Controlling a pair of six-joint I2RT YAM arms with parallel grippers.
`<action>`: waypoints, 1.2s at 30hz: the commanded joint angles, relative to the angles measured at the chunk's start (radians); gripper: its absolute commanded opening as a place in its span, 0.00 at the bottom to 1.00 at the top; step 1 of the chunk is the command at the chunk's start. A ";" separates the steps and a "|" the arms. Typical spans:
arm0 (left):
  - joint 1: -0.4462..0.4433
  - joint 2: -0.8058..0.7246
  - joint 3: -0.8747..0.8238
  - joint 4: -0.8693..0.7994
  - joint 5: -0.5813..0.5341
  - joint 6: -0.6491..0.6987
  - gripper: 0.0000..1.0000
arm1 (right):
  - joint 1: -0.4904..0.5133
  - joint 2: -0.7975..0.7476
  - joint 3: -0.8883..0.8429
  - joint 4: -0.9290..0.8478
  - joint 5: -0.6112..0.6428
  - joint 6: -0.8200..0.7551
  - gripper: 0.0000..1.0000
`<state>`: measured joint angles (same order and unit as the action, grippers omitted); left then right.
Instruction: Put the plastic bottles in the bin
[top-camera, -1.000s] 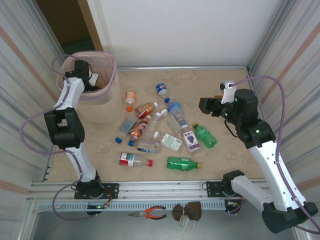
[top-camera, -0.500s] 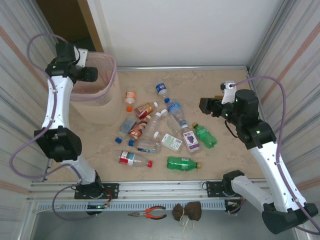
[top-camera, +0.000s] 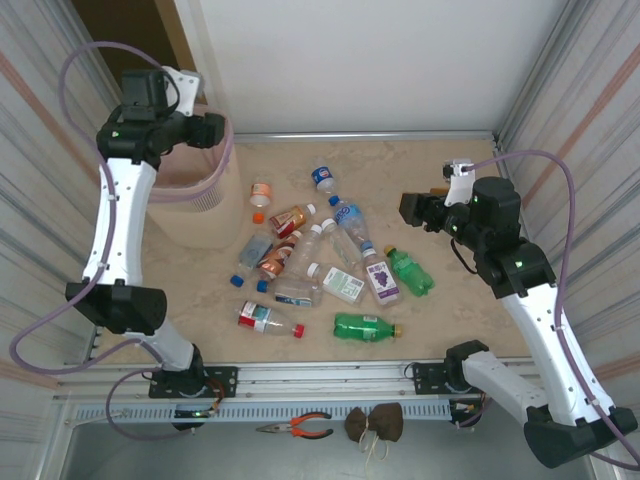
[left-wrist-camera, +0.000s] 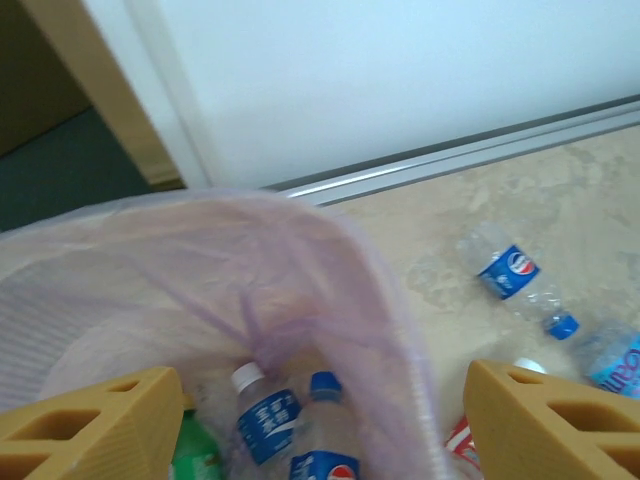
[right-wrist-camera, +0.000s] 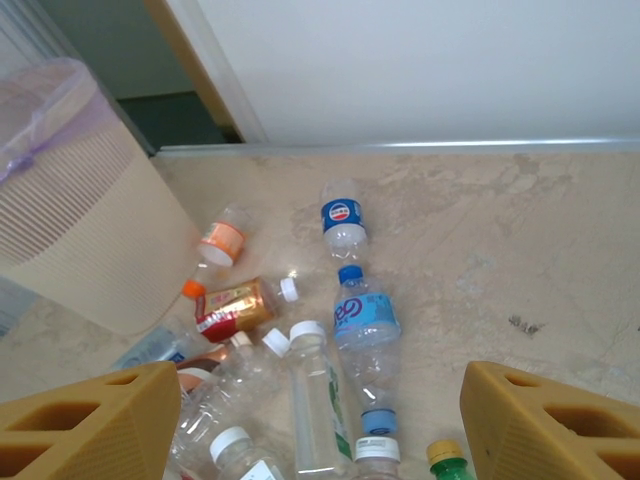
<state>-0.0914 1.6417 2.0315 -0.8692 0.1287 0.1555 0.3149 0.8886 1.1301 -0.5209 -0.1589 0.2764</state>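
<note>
Down by the near rail lie pliers with red handles and a small brown bundle. On the table the plastic bottles lie on their sides in a loose heap in the middle. The nearest is a green bottle, stretched left to right with its cap to the right. Beside it on the left, a clear bottle with a red cap lies the same way, cap to the right too. A bit further back a second green bottle lies slanted, cap toward the far left. The grape-label bottle next to it points its cap away from me. The clear ones in the middle overlap, so I cannot tell them all apart. The right tool hangs in the air over the right side, its yellow fingers wide apart with nothing between them. Further back a blue-logo bottle lies alone, its blue cap toward me. An orange-label bottle lies near the bin. The bin stands upright at the far left, beige and ribbed, with a thin pink bag over its rim; the left arm hides part of that rim. The left tool hangs above the bin, fingers wide apart and empty. The left wrist camera looks down into the bin. There lie a white-capped bottle, a blue-capped bottle and a bit of green, all cut off at the picture's edge.
</note>
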 joint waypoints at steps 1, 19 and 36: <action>-0.064 -0.021 0.045 0.006 -0.044 -0.012 0.74 | 0.010 -0.003 0.034 -0.001 -0.019 -0.011 0.73; -0.453 0.207 0.086 0.056 -0.410 0.036 0.71 | 0.012 -0.017 0.029 -0.018 -0.019 -0.003 0.73; -0.487 0.667 0.263 -0.180 -0.610 -0.033 0.74 | 0.011 -0.036 0.013 -0.031 -0.010 0.000 0.72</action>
<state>-0.5827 2.2826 2.2589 -0.9691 -0.4194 0.1535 0.3168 0.8673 1.1336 -0.5369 -0.1608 0.2768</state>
